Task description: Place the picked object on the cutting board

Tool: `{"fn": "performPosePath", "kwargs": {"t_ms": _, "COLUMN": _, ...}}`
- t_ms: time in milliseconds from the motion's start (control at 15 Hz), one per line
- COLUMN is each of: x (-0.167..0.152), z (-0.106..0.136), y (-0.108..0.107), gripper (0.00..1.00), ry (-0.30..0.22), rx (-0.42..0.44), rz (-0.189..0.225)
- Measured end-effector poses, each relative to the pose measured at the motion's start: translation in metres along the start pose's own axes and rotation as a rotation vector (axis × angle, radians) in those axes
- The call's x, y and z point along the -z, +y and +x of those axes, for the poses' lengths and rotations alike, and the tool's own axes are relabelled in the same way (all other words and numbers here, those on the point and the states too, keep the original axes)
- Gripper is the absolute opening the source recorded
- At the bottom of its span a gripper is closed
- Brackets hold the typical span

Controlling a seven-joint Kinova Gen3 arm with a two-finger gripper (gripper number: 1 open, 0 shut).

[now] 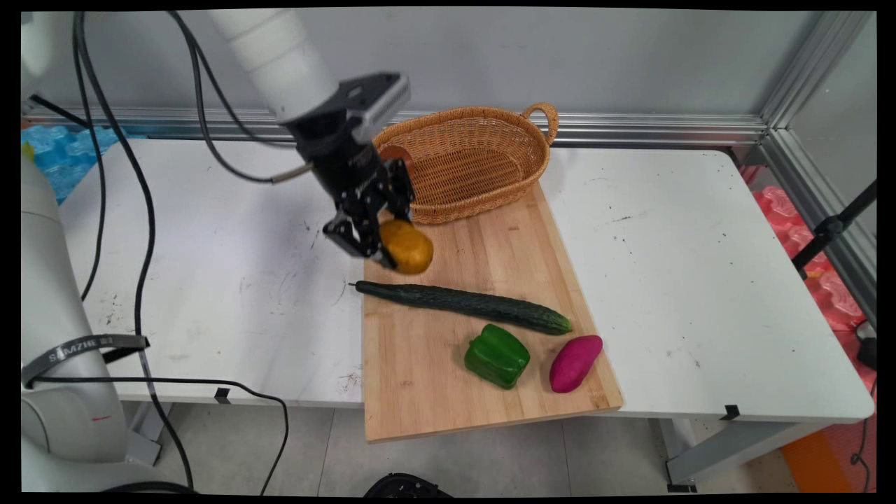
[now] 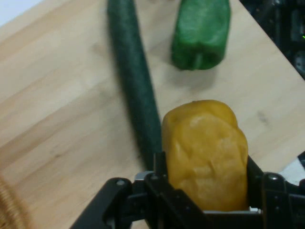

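The gripper [image 1: 383,241] has its fingers clamped on a yellow potato [image 1: 407,246], lifted just off the cutting board [image 1: 483,259] near the wicker basket [image 1: 467,164] (basket has a red-brown item in it). The cucumber [image 1: 465,306], green pepper [image 1: 498,355] and purple sweet potato [image 1: 575,362] lie on the board.

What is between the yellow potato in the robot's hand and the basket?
Nothing visible. The gripper is shut on the yellow potato, which is over the wooden cutting board, right beside the wicker basket. The cucumber, green pepper and purple sweet potato lie on the other side.
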State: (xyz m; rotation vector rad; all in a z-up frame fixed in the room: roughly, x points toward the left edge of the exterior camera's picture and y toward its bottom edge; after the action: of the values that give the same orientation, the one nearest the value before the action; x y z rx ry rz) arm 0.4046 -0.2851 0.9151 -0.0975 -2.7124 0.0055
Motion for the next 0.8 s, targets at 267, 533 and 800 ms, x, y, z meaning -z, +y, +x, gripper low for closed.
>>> {"fn": "performPosePath", "kwargs": {"t_ms": 267, "x": -0.034, "z": 0.001, "y": 0.011, "gripper": 0.00, "ry": -0.001, "rx": -0.057, "rz": -0.028}}
{"fn": "performPosePath", "kwargs": {"t_ms": 533, "x": -0.072, "z": 0.001, "y": 0.018, "gripper": 0.00, "ry": -0.002, "rx": -0.080, "rz": -0.052}}
{"fn": "performPosePath", "kwargs": {"t_ms": 800, "x": -0.106, "z": -0.001, "y": 0.024, "gripper": 0.00, "ry": -0.010, "rx": -0.092, "rz": -0.073}}
